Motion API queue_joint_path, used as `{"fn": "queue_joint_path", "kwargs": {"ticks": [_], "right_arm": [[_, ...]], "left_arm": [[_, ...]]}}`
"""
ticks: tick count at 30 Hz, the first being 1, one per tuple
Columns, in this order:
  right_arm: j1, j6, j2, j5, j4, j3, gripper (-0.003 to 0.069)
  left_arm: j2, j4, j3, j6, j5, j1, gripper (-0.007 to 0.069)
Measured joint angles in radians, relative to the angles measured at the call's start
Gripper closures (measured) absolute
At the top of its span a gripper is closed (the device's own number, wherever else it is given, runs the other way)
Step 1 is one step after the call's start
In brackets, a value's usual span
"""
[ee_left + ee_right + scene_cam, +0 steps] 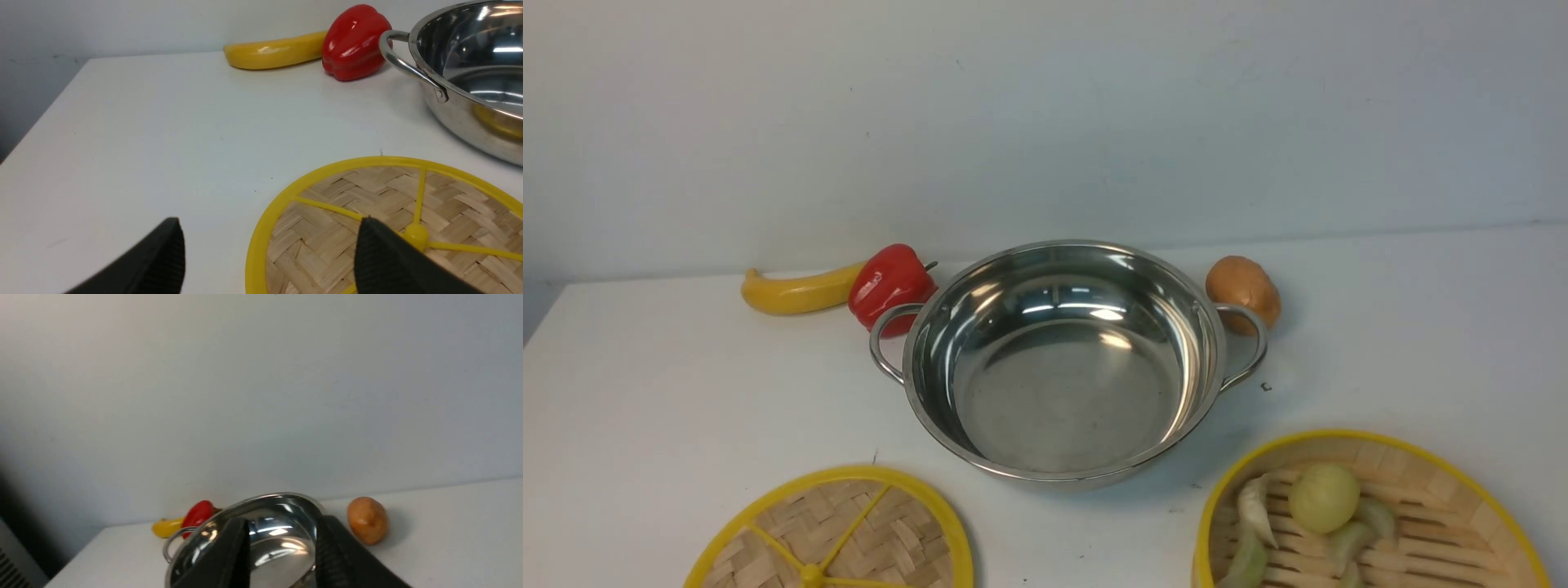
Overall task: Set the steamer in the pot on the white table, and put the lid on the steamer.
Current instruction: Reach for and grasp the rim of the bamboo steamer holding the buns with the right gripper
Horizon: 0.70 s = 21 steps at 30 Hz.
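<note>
Hovering with fingers spread, the left gripper (269,261) has the lid (367,192) flat just beneath it. The right gripper (282,559), likewise spread, faces the pot (282,522) ahead. The steamer (1339,437) rests on the white table (686,392), unseen from either wrist.

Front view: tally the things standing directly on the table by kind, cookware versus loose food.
Cookware: 3 (pot, steamer, lid)
Loose food: 3 (banana, red pepper, potato)
Total: 6
Food pieces inside the steamer are not directly on the table, so not counted.
</note>
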<state>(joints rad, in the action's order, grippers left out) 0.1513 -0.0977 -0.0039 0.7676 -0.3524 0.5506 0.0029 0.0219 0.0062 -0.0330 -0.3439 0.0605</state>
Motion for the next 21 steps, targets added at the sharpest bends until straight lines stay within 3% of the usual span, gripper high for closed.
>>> {"fn": "queue_joint_path", "kwargs": {"ticks": [12,16,21], "right_arm": [[0.000,-0.003,0.000,0.046,-0.252,0.007,0.0416],[0.000,-0.007,0.041,0.143,-0.223,0.011,0.0416],[0.000,0.026,0.296,0.372,-0.088,0.015,0.0416]], "left_arm": [[0.000,0.000,0.000,0.000,0.000,0.000,0.0111],[0.000,0.000,0.000,0.000,0.000,0.000,0.0111],[0.000,0.000,0.000,0.000,0.000,0.000,0.0111]]}}
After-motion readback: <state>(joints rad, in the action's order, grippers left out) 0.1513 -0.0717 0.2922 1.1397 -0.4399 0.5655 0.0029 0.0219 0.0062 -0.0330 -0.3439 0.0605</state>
